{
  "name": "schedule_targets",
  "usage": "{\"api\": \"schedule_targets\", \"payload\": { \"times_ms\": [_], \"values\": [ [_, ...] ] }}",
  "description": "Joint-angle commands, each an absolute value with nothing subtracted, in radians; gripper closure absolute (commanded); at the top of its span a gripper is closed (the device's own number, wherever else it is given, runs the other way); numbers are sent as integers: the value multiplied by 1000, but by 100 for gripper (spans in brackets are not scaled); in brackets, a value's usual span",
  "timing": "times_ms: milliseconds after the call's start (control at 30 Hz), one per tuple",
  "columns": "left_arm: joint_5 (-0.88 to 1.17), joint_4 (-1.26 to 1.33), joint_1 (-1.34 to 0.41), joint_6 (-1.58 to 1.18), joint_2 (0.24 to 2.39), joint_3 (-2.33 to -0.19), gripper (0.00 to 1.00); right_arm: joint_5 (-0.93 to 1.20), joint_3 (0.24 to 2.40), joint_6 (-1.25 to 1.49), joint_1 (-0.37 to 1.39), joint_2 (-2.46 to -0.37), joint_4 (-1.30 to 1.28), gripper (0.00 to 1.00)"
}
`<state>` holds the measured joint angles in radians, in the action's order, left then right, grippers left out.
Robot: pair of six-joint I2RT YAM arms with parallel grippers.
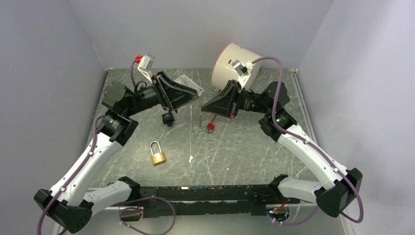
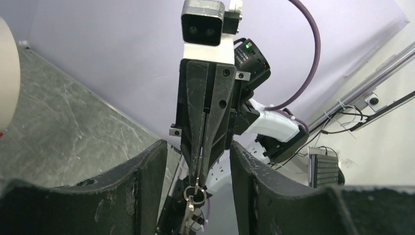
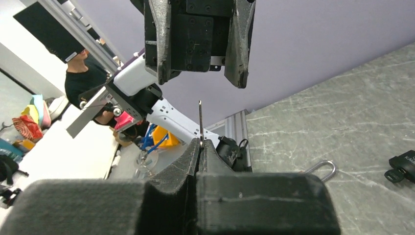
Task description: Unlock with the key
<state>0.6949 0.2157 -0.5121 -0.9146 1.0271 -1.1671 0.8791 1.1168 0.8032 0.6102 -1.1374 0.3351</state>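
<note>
Key (image 3: 200, 120) sits pinched in the right gripper (image 3: 199, 144), its fingers pressed together on it. The left gripper (image 3: 200, 81) is spread, not touching the key. Padlock (image 1: 157, 155) lies flat by the left arm. Best to grip firmly and line the blade up squarely with the keyhole.

Both arms were stretched inward, grippers nearly tip to tip. Left gripper (image 1: 195, 94) had its jaws apart, right gripper (image 3: 199, 147) was pinched tight on the key (image 3: 200, 117).

The right gripper (image 3: 200, 149) is clamping the key (image 3: 200, 117) upright, jaws closed. The left gripper (image 3: 200, 83) is hanging above it, jaws apart. A padlock shackle (image 3: 320, 169) is lying on the counter (image 3: 342, 122).
</note>
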Motion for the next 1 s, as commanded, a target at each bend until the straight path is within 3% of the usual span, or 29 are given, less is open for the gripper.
{"api": "schedule_targets", "payload": {
  "times_ms": [0, 367, 633, 767, 867, 967],
  "values": [
    [774, 198, -512, -945, 1041, -1187, 45, 921, 1103, 783, 609, -1129, 337, 100],
    [860, 148, -511, -955, 1065, -1164, 64, 927, 1132, 782, 609, -1153, 308, 100],
    [906, 218, -512, -1004, 1093, -1144, 97, 931, 1137, 784, 608, -1172, 304, 100],
    [900, 244, -512, -1008, 1087, -1129, 97, 920, 1136, 790, 608, -1173, 309, 100],
    [863, 264, -512, -1008, 1076, -1115, 97, 888, 1114, 827, 609, -1171, 352, 79],
    [822, 286, -512, -1011, 1063, -1104, 98, 867, 1079, 881, 609, -1175, 438, 68]
  ]
}}
